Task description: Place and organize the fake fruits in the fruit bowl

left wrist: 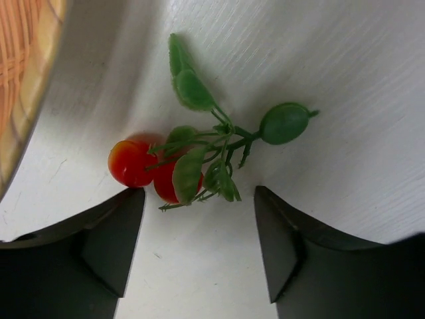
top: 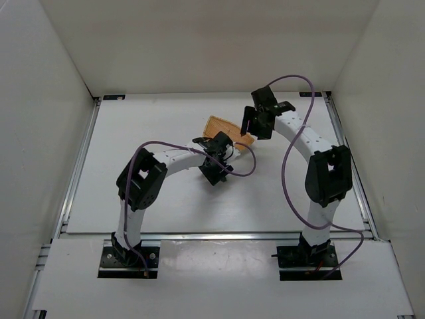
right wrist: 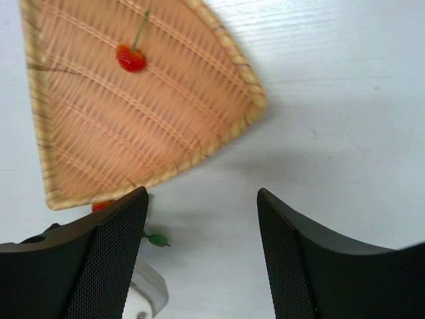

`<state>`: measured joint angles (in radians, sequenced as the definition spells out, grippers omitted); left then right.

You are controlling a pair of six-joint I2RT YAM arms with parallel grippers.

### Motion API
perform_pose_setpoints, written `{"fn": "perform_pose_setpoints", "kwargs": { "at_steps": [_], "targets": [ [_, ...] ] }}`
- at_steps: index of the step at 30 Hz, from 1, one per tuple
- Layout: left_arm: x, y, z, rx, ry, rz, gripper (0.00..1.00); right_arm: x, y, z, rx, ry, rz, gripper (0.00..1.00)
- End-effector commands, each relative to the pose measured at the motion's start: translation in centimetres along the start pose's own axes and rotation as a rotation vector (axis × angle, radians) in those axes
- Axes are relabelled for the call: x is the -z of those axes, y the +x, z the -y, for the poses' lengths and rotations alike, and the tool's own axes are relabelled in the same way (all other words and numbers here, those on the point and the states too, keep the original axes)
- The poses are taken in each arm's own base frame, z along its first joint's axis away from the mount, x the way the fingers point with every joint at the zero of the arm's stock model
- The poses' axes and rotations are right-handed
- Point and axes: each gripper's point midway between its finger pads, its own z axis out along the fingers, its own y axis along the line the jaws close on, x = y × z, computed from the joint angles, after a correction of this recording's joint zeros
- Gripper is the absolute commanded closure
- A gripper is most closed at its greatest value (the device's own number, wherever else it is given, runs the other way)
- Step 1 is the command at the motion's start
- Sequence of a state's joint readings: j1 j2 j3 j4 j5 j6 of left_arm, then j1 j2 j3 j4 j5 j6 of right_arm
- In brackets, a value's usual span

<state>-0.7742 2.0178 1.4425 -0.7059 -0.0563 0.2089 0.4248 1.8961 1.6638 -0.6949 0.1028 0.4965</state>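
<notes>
Left fingers (left wrist: pixel 106 246) wide, empty; cherry cluster (left wrist: pixel 174 166) at their 12 o'clock, axis seemingly 8-to-2 o'clock; right fingers (right wrist: pixel 99 259) apart, empty

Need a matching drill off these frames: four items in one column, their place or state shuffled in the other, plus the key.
Items
1. single cherry
2. cluster
3. left gripper
4. right gripper

Place or state
A. on the table, just outside the bowl
B. open, only bare table between the jaws
C. lying in the bowl
D. open, aimed at the leafy fruit

Pairs: 1-C, 2-A, 3-D, 4-B
</notes>
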Motion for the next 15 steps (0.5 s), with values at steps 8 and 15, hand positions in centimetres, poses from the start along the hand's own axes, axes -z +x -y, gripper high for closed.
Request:
{"fn": "perform_pose_setpoints", "kwargs": {
  "at_steps": [8,15],
  "targets": [
    [0.8,-2.0,-0.1,0.016,0.017,0.063,0.39,2.2,-0.8,0.2,-0.013,-0.018,0.067,0.3],
    [1.8,-2.6,-0.1,-0.01,0.005,0.089,0.54,2.2,-0.5,0.9,-0.03,-0.004,0.071,0.31]
  ]
}}
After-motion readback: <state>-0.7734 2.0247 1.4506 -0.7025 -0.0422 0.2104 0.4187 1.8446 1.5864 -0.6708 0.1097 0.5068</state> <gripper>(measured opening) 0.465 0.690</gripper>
